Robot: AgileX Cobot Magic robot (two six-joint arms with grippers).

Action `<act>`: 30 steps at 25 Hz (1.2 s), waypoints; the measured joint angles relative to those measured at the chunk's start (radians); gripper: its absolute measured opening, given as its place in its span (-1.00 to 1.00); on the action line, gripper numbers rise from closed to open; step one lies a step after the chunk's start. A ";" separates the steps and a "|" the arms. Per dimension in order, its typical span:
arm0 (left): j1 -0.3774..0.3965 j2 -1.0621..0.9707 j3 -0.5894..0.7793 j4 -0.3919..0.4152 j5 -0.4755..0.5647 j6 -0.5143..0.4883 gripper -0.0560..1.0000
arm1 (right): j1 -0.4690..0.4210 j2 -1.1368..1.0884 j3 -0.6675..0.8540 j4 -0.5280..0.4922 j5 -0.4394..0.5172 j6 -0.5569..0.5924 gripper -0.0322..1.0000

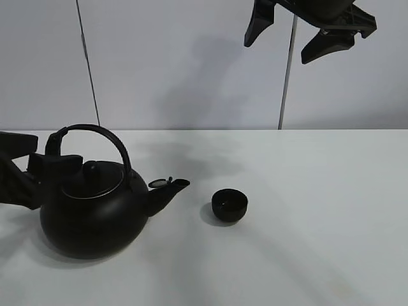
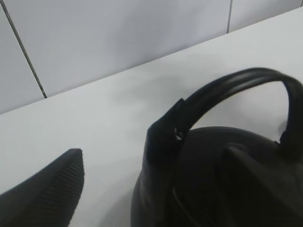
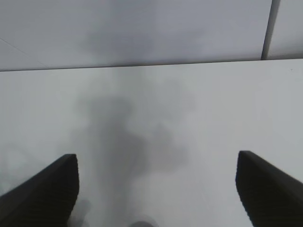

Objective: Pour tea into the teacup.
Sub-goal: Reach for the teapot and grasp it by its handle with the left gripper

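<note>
A small black teacup (image 1: 229, 205) stands on the white table (image 1: 331, 242) near the middle, just right of the spout of the large black kettle (image 1: 95, 213). My left gripper (image 1: 56, 153) comes in from the left at the rear end of the kettle's arched handle (image 2: 236, 82). It is open, one finger (image 2: 47, 194) on each side of the handle's base, and grips nothing. My right gripper (image 1: 277, 51) hangs open and empty high above the table, up and right of the teacup. Its fingers (image 3: 47, 189) frame only bare table.
A pale panelled wall (image 1: 191, 64) with two dark vertical seams rises at the table's far edge. The kettle's spout (image 1: 169, 188) points right toward the teacup, with a small flap at its tip.
</note>
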 joint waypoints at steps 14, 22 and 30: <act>0.000 0.026 -0.039 -0.035 0.000 -0.002 0.19 | 0.000 0.000 0.000 0.000 0.000 0.000 0.27; 0.000 0.026 -0.050 -0.042 0.000 -0.002 0.07 | 0.000 0.000 0.000 0.000 0.000 0.000 0.27; 0.000 0.027 -0.074 -0.029 0.003 -0.018 -0.04 | 0.000 0.000 0.000 0.000 0.000 0.000 0.27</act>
